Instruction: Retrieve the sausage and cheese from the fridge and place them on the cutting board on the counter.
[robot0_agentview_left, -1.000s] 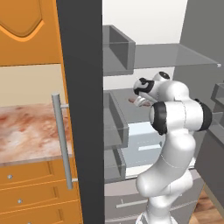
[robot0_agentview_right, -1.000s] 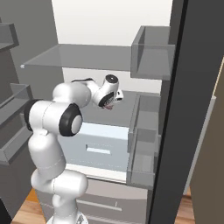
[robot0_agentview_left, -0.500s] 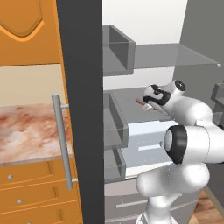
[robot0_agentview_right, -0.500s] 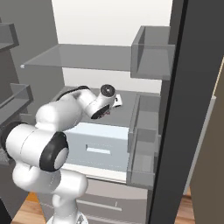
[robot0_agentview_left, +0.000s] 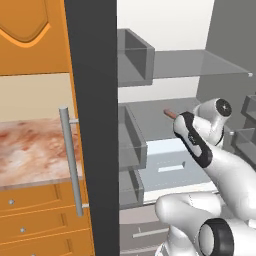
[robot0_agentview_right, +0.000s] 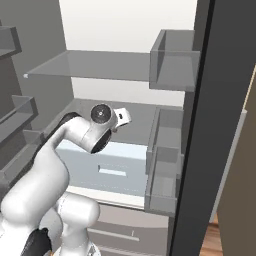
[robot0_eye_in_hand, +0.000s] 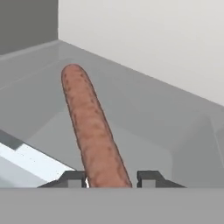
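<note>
Inside the fridge (robot0_agentview_right: 125, 30), above its grey shelf (robot0_eye_in_hand: 144, 109), my gripper (robot0_eye_in_hand: 109, 178) is clamped on the sausage (robot0_eye_in_hand: 89, 124), whose long axis points straight away from my fingertips (robot0_eye_in_hand: 148, 177).

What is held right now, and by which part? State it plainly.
The sausage, gripped at one end: the jaws close on either side of its near end, and the rest sticks out over the fridge shelf.

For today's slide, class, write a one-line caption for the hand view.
Claw closed on the sausage, which points out over the grey fridge shelf.
</note>
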